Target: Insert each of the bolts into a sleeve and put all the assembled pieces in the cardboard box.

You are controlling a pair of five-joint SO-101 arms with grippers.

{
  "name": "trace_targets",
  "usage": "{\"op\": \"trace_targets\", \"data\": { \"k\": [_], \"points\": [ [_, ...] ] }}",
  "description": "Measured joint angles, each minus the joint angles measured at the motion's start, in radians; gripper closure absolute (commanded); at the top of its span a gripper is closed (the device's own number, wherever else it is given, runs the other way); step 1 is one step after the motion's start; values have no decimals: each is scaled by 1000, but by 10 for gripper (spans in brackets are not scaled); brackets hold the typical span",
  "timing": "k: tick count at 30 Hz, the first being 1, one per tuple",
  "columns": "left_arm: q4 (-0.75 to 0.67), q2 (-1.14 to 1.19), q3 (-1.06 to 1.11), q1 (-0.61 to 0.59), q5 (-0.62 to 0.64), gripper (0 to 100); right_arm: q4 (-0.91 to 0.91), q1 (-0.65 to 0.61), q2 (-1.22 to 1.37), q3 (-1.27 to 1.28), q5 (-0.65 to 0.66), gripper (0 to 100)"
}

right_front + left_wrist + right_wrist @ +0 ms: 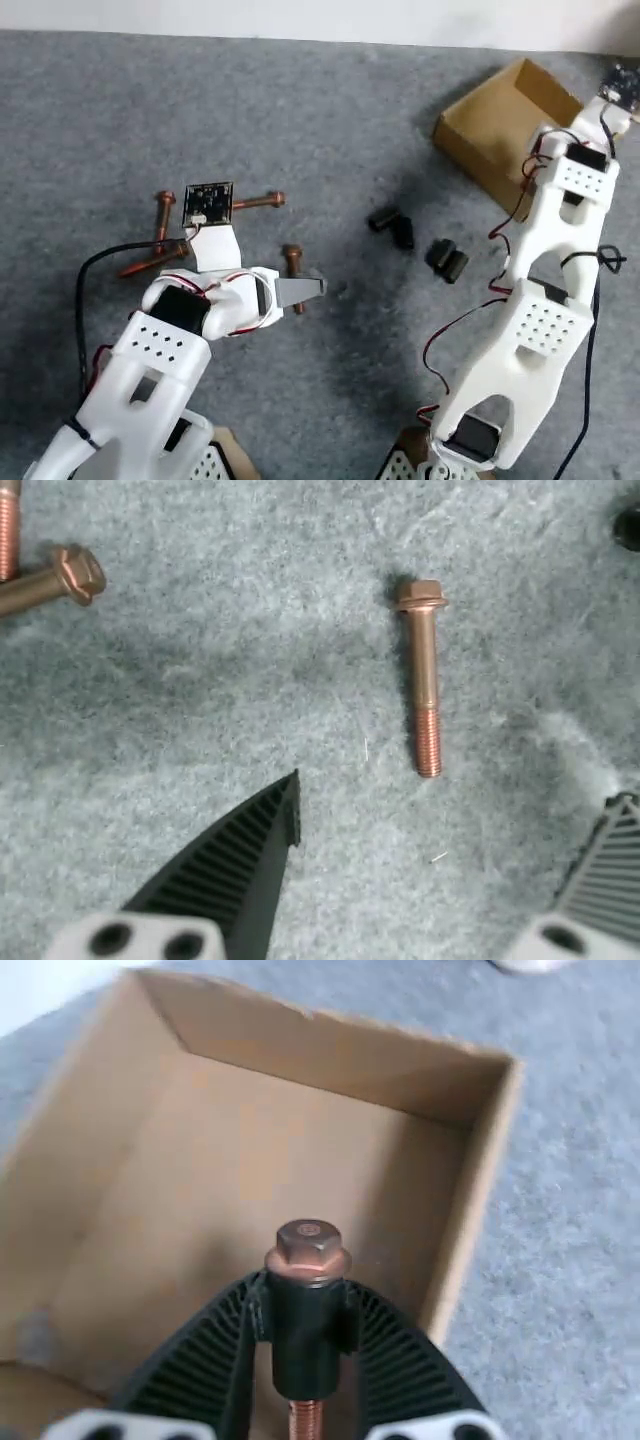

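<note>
Your right gripper (305, 1305) is clamped on a black sleeve (303, 1335) with a copper bolt (308, 1250) through it. The flanged hex head stands out of one end and the thread out of the other. This assembled piece hangs directly over the cardboard box (330, 1055), inside its plain brown matte walls, so I judge the drop needs only the jaws to part.

Your left gripper (455, 800) is spread wide just above the grey felt-like mat (200, 680). A loose bolt (425, 680) lies flat just ahead, between the lines of the ribbed dark fingers (250, 860). Its long axis runs with the gripper's reach, threaded end nearer.

From above, more bolts (163, 215) lie near this arm. Short black spare sleeves (392, 225) lie between the two arms.
</note>
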Motion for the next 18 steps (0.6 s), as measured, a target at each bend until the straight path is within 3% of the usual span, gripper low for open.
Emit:
{"op": "trace_targets", "data": {
  "k": [5,18],
  "points": [
    [-3,0,0,0,0,586,12,18,15,-2,-31,994],
    [-3,0,0,0,0,586,381,-35,23,-32,-242,994]
  ]
}}
